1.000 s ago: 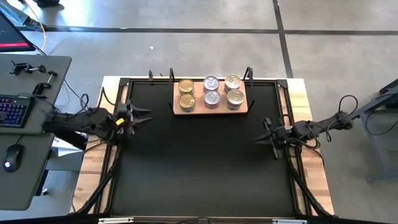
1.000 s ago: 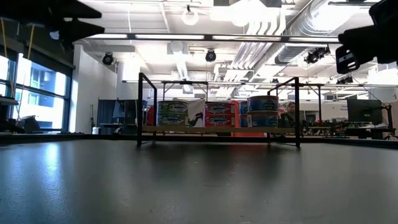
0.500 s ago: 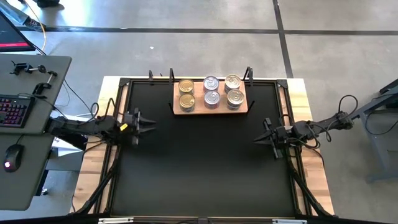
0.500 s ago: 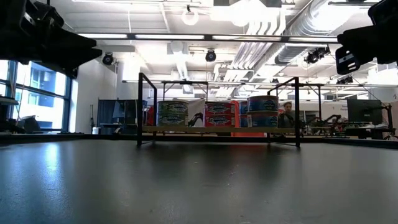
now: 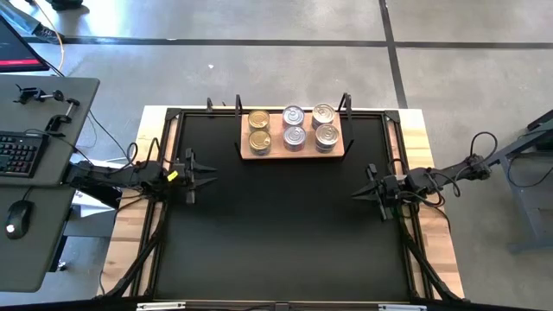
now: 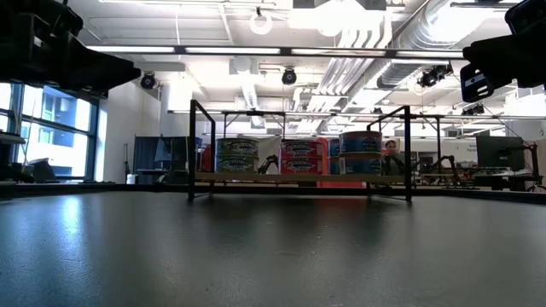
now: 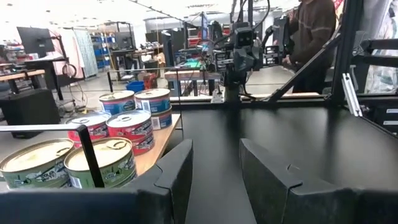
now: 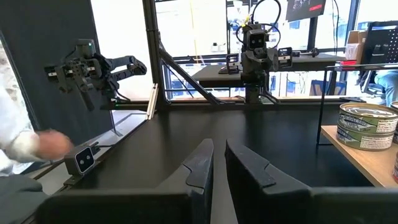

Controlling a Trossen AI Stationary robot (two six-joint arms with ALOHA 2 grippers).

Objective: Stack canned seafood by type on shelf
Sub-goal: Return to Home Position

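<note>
tin labels: too small to read | person: cut off above

No wording, brand or number can be read anywhere in these views. The cans on the shelf carry printed wrappers in red, blue and green, but the lettering on them cannot be made out. The keyboard beside the table shows no readable key markings.

Six stacks of canned seafood on the shelf, three columns, two rows. Gold lids top two stacks, silver lids top the other four. The low view shows each front stack two tins tall.
</note>
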